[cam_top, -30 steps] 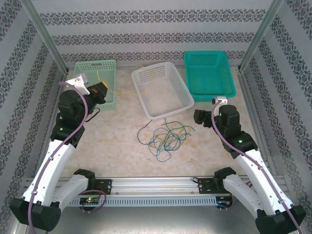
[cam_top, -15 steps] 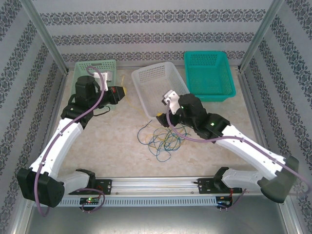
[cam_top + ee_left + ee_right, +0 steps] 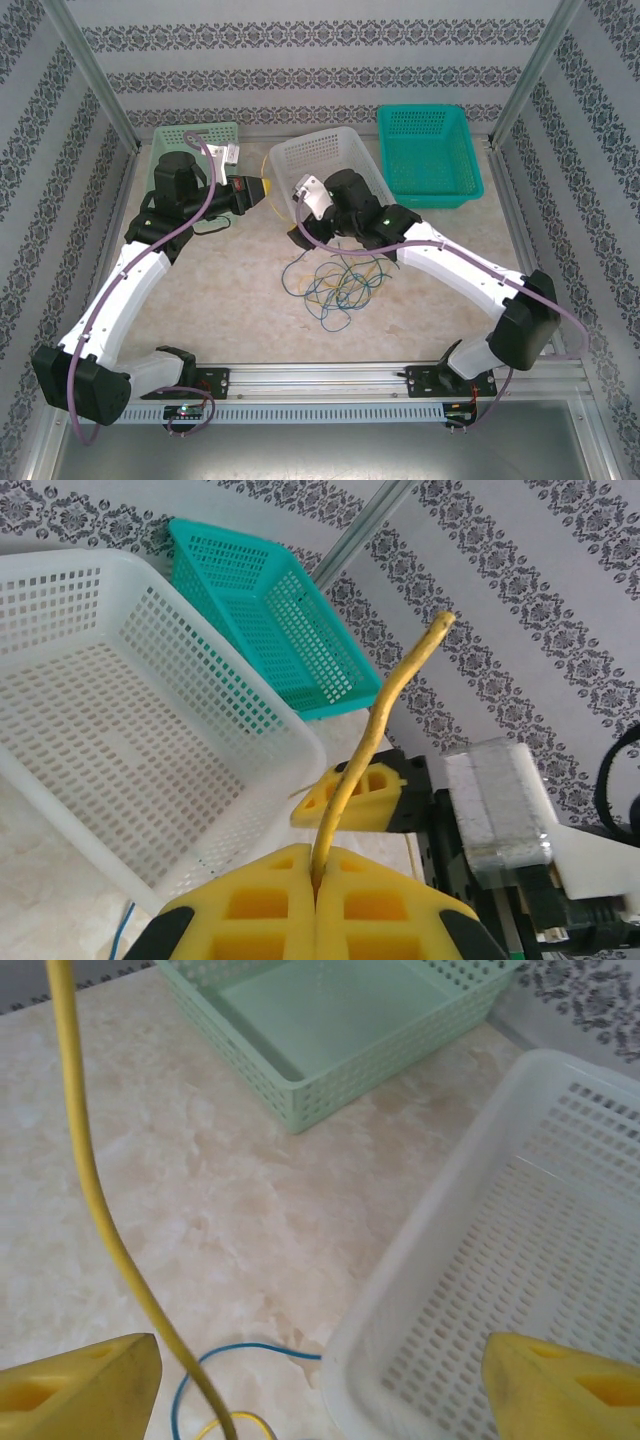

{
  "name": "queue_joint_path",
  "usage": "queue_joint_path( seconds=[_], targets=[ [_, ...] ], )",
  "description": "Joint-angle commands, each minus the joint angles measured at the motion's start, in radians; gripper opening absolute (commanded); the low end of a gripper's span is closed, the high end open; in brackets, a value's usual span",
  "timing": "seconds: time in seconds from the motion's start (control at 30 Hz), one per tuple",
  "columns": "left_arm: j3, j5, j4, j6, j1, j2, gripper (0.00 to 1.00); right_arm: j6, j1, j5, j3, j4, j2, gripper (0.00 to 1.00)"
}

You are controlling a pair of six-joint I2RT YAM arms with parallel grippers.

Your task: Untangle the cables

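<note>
While the cables (image 3: pixel 340 282) lie tangled, yellow/blue/green, your L gripper (image 3: pixel 316 880) is clamped on one yellow cable (image 3: pixel 375 720); R gripper (image 3: pixel 320 1385) stands wide open.

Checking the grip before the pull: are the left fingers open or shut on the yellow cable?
Shut: in the left wrist view the left fingers meet, with the yellow cable pinched between them.

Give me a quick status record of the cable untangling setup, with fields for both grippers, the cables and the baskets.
left gripper: shut on a yellow cable, whose end sticks out past the fingers
right gripper: open, with the yellow cable running between its fingers, not gripped
cable pile: yellow, blue and green, tangled on the table in front of the white basket
baskets: light green basket, white basket, teal basket, left to right along the far side
</note>
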Motion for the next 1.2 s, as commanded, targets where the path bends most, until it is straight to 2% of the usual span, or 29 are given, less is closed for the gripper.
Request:
queue_joint_path(
  seconds=[0.0, 0.13, 0.23, 0.27, 0.3, 0.4, 0.43, 0.47, 0.5, 0.6, 0.7, 0.8, 0.87, 1.03, 1.17],
  targets=[
    [0.034, 0.023, 0.067, 0.016, -0.007, 0.004, 0.00, 0.004, -0.008, -0.091, 0.048, 0.007, 0.029, 0.74],
    [0.042, 0.033, 0.086, 0.014, -0.007, 0.018, 0.00, 0.014, -0.035, -0.114, 0.066, -0.008, 0.055, 0.47],
    [0.042, 0.049, 0.116, 0.004, -0.008, 0.034, 0.00, 0.013, -0.051, -0.148, 0.077, -0.006, 0.060, 0.32],
    [0.044, 0.051, 0.121, 0.001, -0.008, 0.042, 0.01, 0.013, -0.058, -0.151, 0.083, -0.010, 0.061, 0.26],
    [0.050, 0.046, 0.119, -0.001, -0.007, 0.052, 0.06, 0.014, -0.065, -0.154, 0.088, -0.014, 0.060, 0.21],
    [0.068, -0.025, 0.079, 0.008, -0.007, 0.072, 0.58, 0.026, -0.103, -0.129, 0.097, -0.040, 0.038, 0.04],
    [0.075, -0.058, 0.065, 0.018, -0.008, 0.077, 0.70, 0.033, -0.130, -0.101, 0.099, -0.053, 0.024, 0.00],
    [0.082, -0.083, 0.055, 0.027, -0.007, 0.086, 0.81, 0.042, -0.161, -0.089, 0.103, -0.066, 0.016, 0.00],
    [0.093, -0.115, 0.038, 0.036, -0.008, 0.097, 0.99, 0.063, -0.208, -0.080, 0.109, -0.078, 0.005, 0.00],
    [0.145, -0.183, -0.022, 0.057, -0.008, 0.155, 1.00, 0.114, -0.362, -0.050, 0.133, -0.086, -0.013, 0.00],
    [0.202, -0.179, -0.072, 0.068, -0.017, 0.253, 1.00, 0.092, -0.475, -0.043, 0.223, -0.131, 0.019, 0.00],
    [0.321, -0.177, -0.208, 0.107, -0.045, 0.412, 1.00, 0.048, -0.533, -0.022, 0.361, -0.214, 0.090, 0.00],
    [0.393, -0.166, -0.267, 0.126, -0.065, 0.516, 1.00, 0.037, -0.569, -0.007, 0.406, -0.205, 0.132, 0.00],
    [0.554, -0.137, -0.331, 0.111, -0.095, 0.735, 0.83, 0.084, -0.667, -0.014, 0.487, -0.161, 0.282, 0.00],
    [0.636, -0.161, -0.400, 0.101, -0.110, 0.842, 0.78, 0.131, -0.712, -0.068, 0.532, -0.089, 0.377, 0.00]
  ],
)
